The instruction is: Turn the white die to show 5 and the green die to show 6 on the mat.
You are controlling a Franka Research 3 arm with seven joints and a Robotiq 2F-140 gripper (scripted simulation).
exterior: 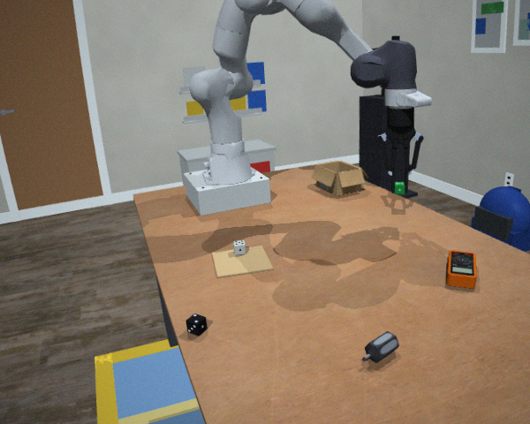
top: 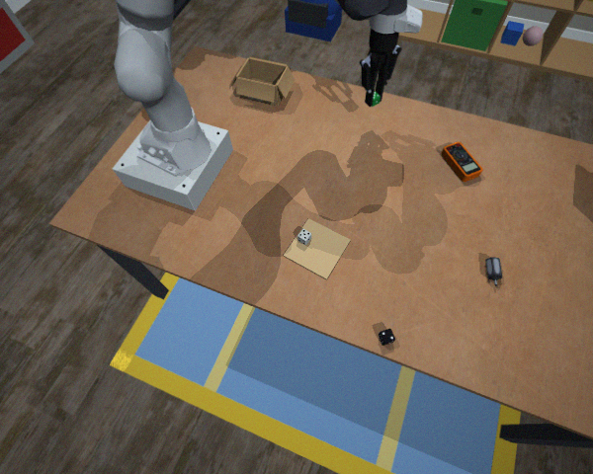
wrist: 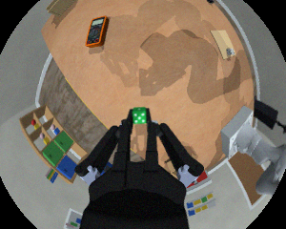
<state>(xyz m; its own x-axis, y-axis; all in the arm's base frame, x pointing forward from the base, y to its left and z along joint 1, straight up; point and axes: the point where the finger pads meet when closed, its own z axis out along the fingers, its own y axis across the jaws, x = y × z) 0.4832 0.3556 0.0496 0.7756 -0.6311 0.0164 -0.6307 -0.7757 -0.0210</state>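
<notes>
From the top, shows the mat on the tabletop, with the white die near 1 edge of it. Places the gripper well apart from the mat, up and to the right in view, with narrow fingers around the green die. Puts the orange multimeter up and right of the mat, the grey-and-black device to its right, the black die below and right, and both the open box and the white base block up and left.

From the exterior, shows the gripper pointing down, closed on the green die and holding it above the tabletop, far behind and right of the mat. Shows several pips on the white die's front; leaves its top count too small to tell for certain. Sets the black die in front and left of the mat.

From the wrist, shows the green die gripped between 2 fingers, with 5 pips facing the camera, well left of and below the mat in view. Leaves the white die's pips too small to count.
</notes>
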